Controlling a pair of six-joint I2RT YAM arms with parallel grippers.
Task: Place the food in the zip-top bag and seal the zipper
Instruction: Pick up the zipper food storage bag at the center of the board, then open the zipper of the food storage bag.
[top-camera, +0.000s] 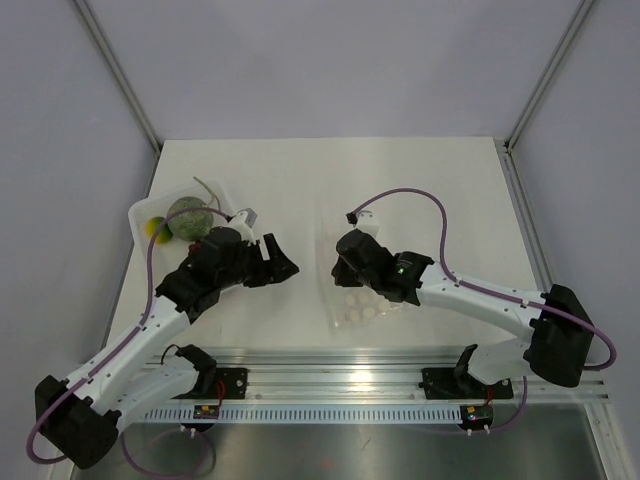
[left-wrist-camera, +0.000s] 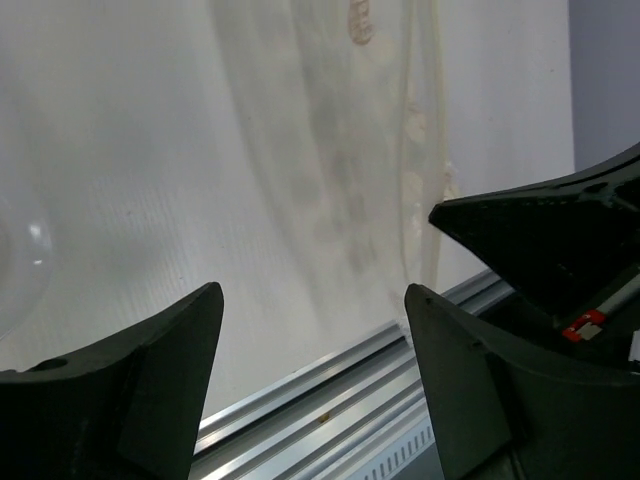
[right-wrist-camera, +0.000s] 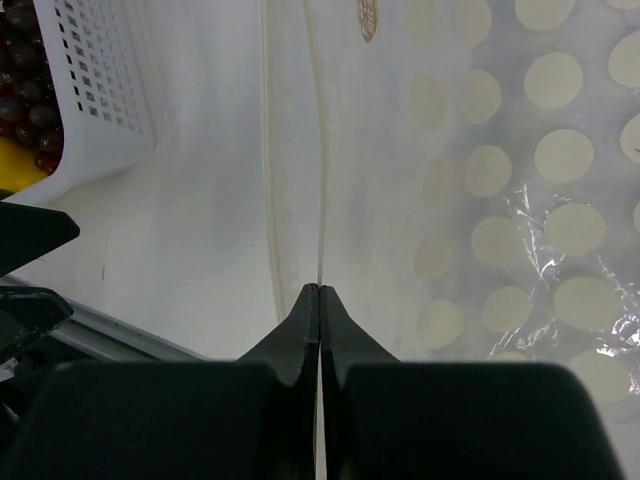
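Note:
The zip-top bag (top-camera: 358, 305), clear with cream dots, has its left edge held up off the table in front of the right arm. My right gripper (top-camera: 342, 272) is shut on the bag's left edge; in the right wrist view its fingertips (right-wrist-camera: 320, 292) pinch a thin raised layer of the bag (right-wrist-camera: 520, 200) beside the pale zipper (right-wrist-camera: 268, 200). The yellow ball (top-camera: 157, 228) and the grey-green fruit (top-camera: 187, 216) sit in the white tray (top-camera: 215, 192) at far left. My left gripper (top-camera: 285, 265) is open and empty between tray and bag, its jaws wide apart (left-wrist-camera: 312, 292) over bare table, with the bag (left-wrist-camera: 350, 150) ahead.
The white tray shows as a perforated basket (right-wrist-camera: 95, 90) in the right wrist view, with dark red round pieces and something yellow inside. An aluminium rail (top-camera: 380, 385) runs along the table's near edge. The right arm (left-wrist-camera: 560, 250) is close on the left gripper's right.

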